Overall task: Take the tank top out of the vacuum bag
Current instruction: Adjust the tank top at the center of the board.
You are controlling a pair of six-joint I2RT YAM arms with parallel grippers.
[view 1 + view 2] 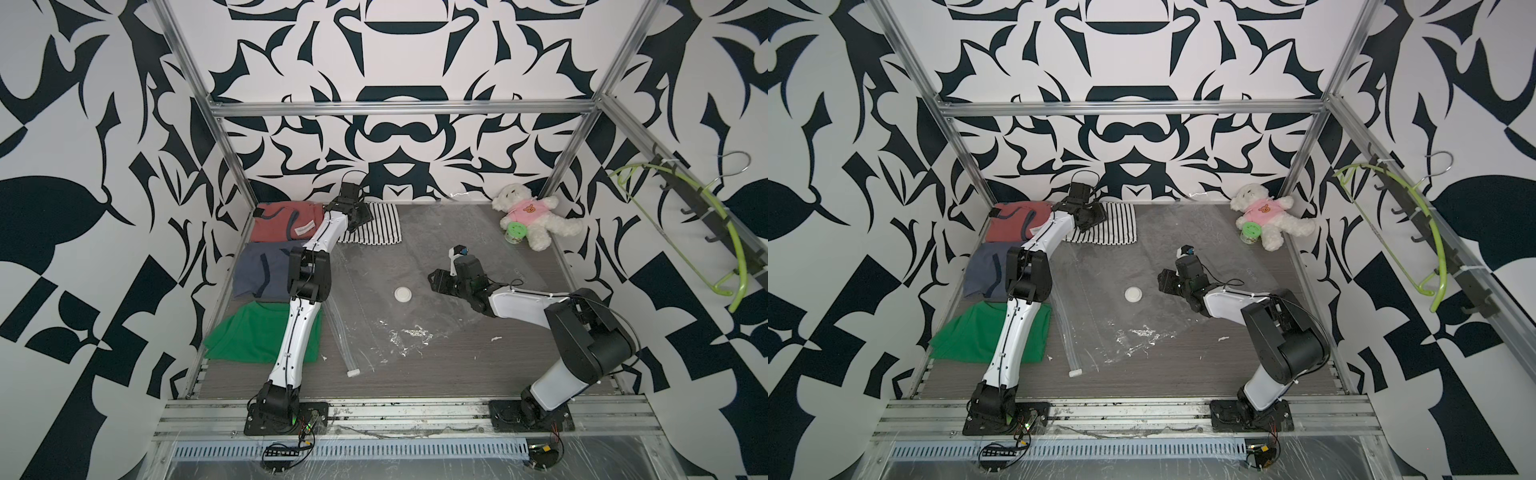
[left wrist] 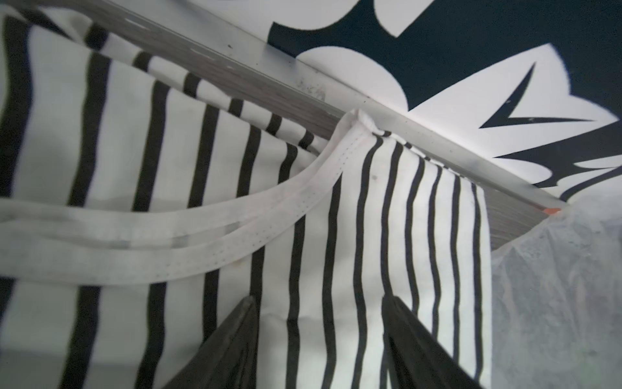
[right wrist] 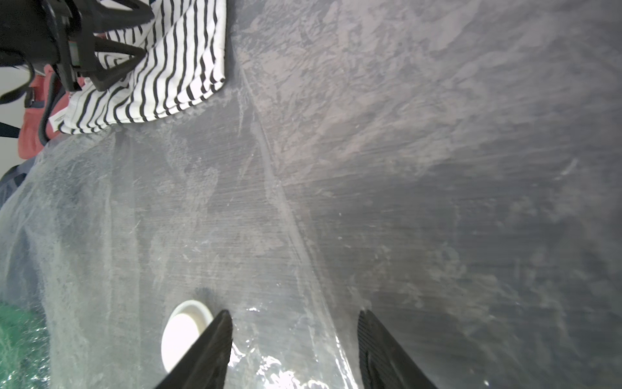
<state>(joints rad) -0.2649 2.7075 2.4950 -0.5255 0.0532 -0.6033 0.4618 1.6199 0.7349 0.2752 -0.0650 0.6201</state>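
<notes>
Left tool (image 2: 319,299) over tank top (image 2: 420,219)

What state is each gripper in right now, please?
Left gripper: open, over the striped tank top, holding nothing.
Right gripper: open, over the vacuum bag, holding nothing.

Both top views look down from high in front over the whole table (image 1: 498,374). Left wrist view hugs the tank top (image 2: 387,219); right wrist view, low over the bag (image 3: 303,168), shares it.

Big black-and-white swirly walls (image 1: 62,249) stand all around. Shiny metal bars (image 1: 399,109) frame the gray, stripy wood tabletop (image 1: 457,374).
</notes>
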